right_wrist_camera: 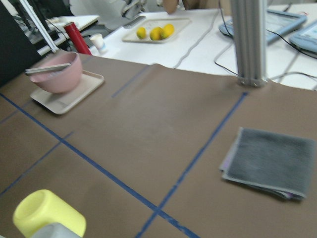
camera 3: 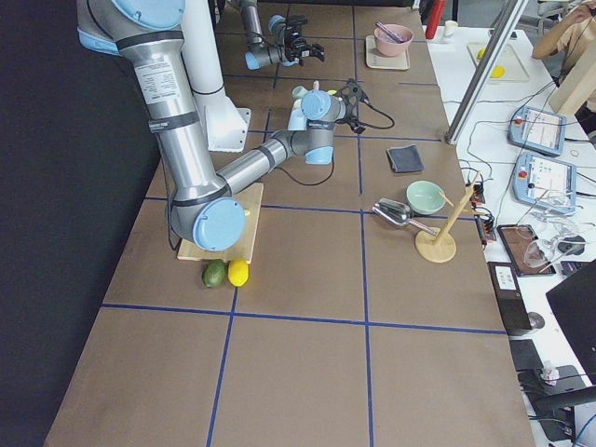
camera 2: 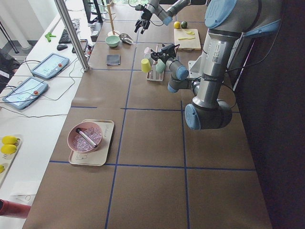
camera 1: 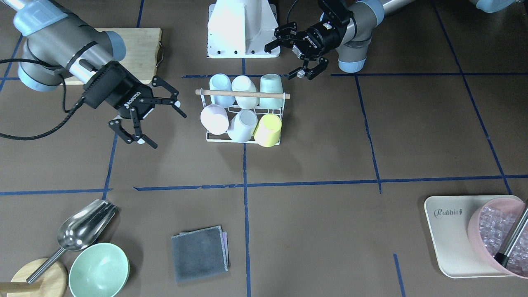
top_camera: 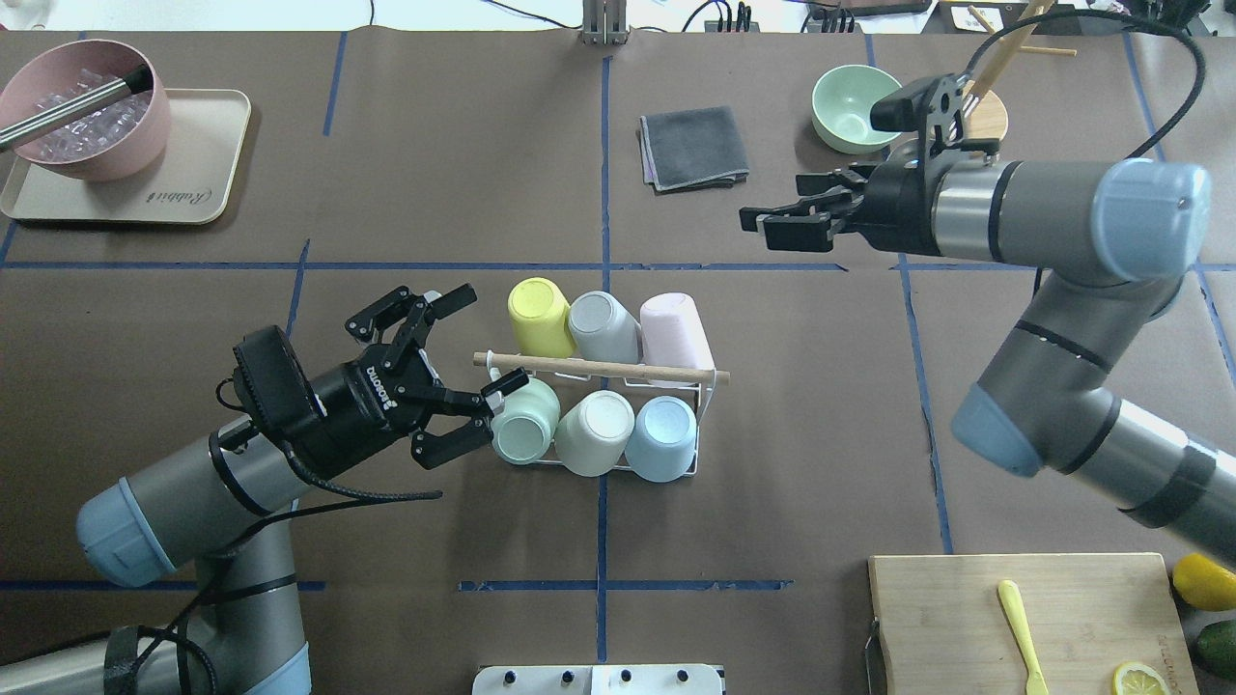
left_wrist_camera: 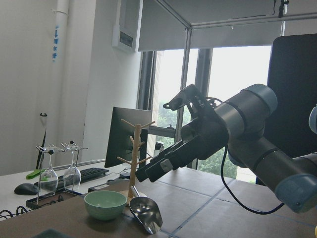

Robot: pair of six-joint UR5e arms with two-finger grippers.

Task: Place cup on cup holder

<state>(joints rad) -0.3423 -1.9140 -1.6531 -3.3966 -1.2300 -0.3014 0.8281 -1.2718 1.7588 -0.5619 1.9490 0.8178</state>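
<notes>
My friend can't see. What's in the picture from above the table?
A white wire cup holder in the middle of the brown table holds six pastel cups in two rows of three. The left gripper, jaws open and empty, is beside its left end; the right gripper hangs farther off, near a green bowl.

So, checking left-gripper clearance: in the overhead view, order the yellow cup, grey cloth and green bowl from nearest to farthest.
1. yellow cup, on the cup holder, left end.
2. grey cloth, far side, centre.
3. green bowl, far right.
</notes>
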